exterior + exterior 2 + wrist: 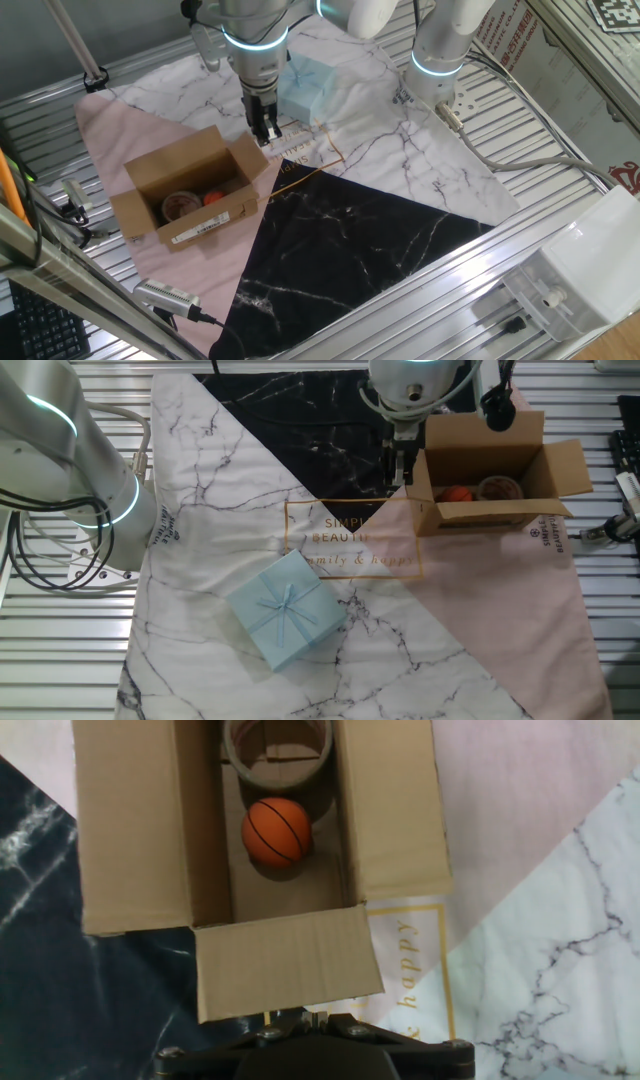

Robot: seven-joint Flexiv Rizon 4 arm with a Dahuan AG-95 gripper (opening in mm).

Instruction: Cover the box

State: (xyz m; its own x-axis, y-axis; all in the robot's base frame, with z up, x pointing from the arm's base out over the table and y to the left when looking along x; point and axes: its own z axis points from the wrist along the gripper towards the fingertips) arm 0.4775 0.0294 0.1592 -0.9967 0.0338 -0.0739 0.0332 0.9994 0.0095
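Note:
The box (172, 165) (487, 513) is a small brown carton standing open on the pink part of the cloth, all flaps spread outward. In the hand view the box (200, 820) holds an orange ball (277, 832) and a tape roll (278, 745). Its near end flap (285, 960) lies flat toward me. My gripper (267, 138) (397, 478) (312, 1015) hangs just outside that flap's outer edge, fingers together. The fingers do not pinch the flap's edge.
A pale blue gift package (308, 85) (287, 610) lies on the white marble part of the cloth (230, 490), behind my gripper. A second arm's base (440, 60) (90, 480) stands at the cloth's edge. Cables and tools lie on the slatted table (560, 190).

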